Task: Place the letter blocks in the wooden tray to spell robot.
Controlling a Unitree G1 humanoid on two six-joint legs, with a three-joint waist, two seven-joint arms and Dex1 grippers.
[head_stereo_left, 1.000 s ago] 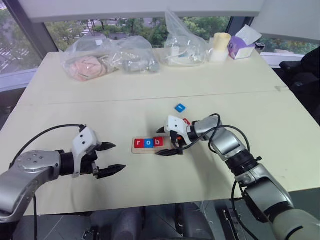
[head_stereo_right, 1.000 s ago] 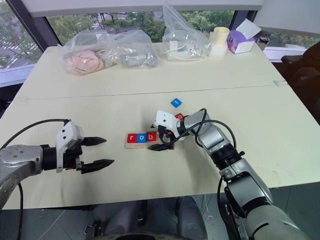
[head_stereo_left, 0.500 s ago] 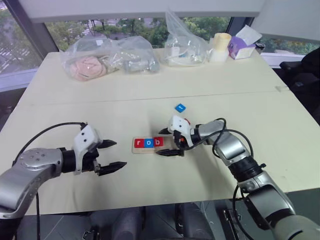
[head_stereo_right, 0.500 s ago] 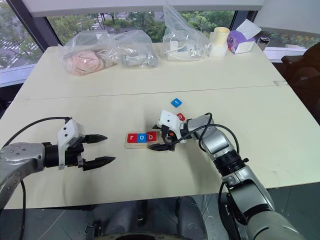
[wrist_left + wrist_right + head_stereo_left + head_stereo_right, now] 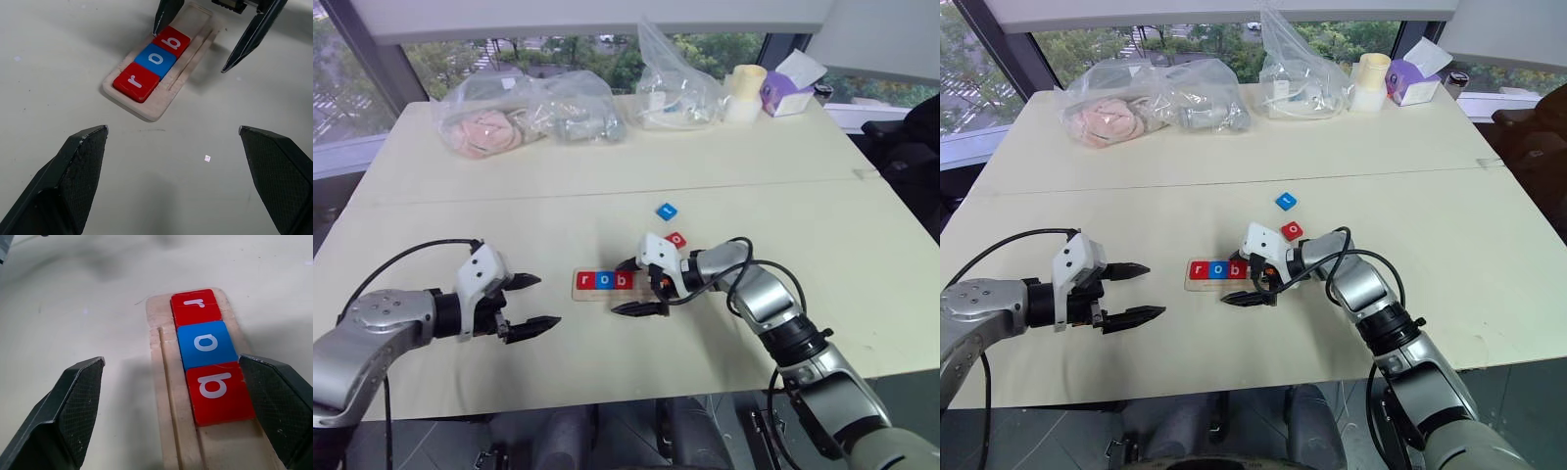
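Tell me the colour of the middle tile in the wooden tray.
Blue, with a white letter o; the right wrist view shows it best.

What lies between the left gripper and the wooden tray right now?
Bare tabletop only. In the left wrist view, nothing sits between the left gripper and the wooden tray except a tiny white speck.

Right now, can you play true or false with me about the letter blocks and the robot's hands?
1. Three letter blocks sit in the wooden tray. True: r, o and b.
2. The o in the tray is red. False: it is blue, between two red blocks.
3. Two blocks lie loose on the table. True: a red one and a blue one.
4. The right gripper holds a block. False: it is open and empty, at the tray's unfilled end.
5. The left gripper is shut. False: it is open.
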